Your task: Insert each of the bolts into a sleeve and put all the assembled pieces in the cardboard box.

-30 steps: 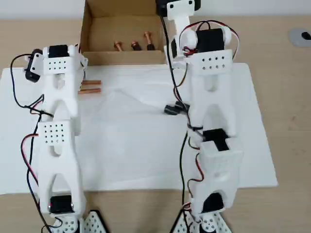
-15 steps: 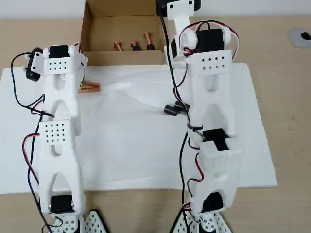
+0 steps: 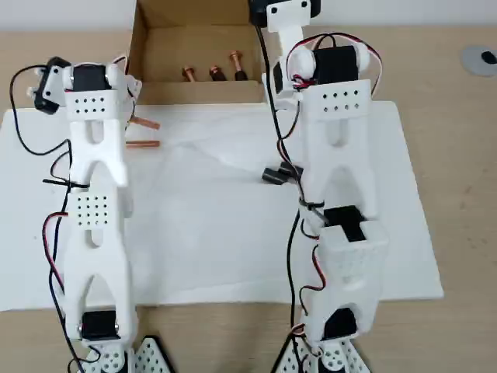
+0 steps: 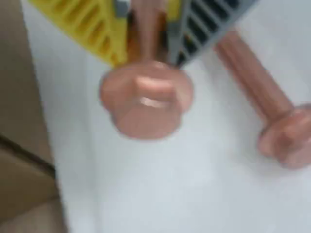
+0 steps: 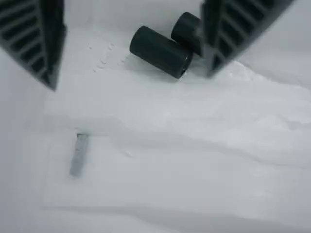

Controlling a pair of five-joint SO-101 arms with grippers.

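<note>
My left gripper (image 4: 148,39) is shut on a copper bolt (image 4: 144,99), its head pointing toward the camera above the white sheet. In the high view that held bolt (image 3: 145,123) sticks out beside the left arm near the cardboard box (image 3: 140,58). A second copper bolt (image 4: 262,107) lies on the sheet beside it, also the loose bolt (image 3: 143,144) from above. My right gripper (image 5: 131,39) is open over two black sleeves (image 5: 160,51), which appear as dark sleeves (image 3: 278,174) by the right arm. Three assembled pieces (image 3: 213,72) lie in the box.
A white sheet (image 3: 217,225) covers the table between the arms. Red and black cables trail along both arms. A small grey mark (image 5: 79,154) shows on the sheet. A round grey object (image 3: 480,59) sits at the far right table edge.
The left arm has lifted one bolt off the sheet and shifted toward the box; that bolt now tilts apart from the other. The right arm has stayed still.
</note>
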